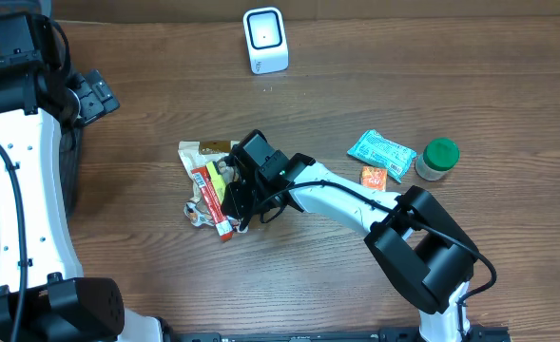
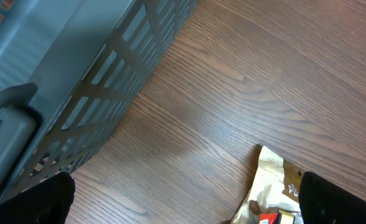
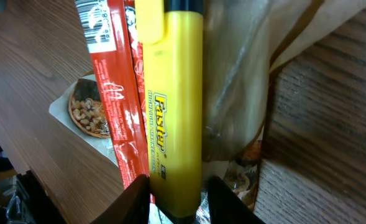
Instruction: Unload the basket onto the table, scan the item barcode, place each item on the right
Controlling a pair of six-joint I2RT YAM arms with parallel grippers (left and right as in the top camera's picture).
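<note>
The yellow highlighter (image 3: 173, 112) lies, end not yet clamped, between the right fingers (image 3: 136, 202)

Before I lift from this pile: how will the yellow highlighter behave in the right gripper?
The yellow highlighter looks like a rigid plastic body, so it is probably stiff and light. Its glossy sides may slip in the right gripper. The red wrapper lying against it could drag along.

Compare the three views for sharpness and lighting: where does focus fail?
Overhead: even light, sharp, the scanner face bright white. Left wrist: basket soft, fingers dark blurs at the corners. Right wrist: yellow highlighter print crisp, nearest fingertips blurred.
</note>
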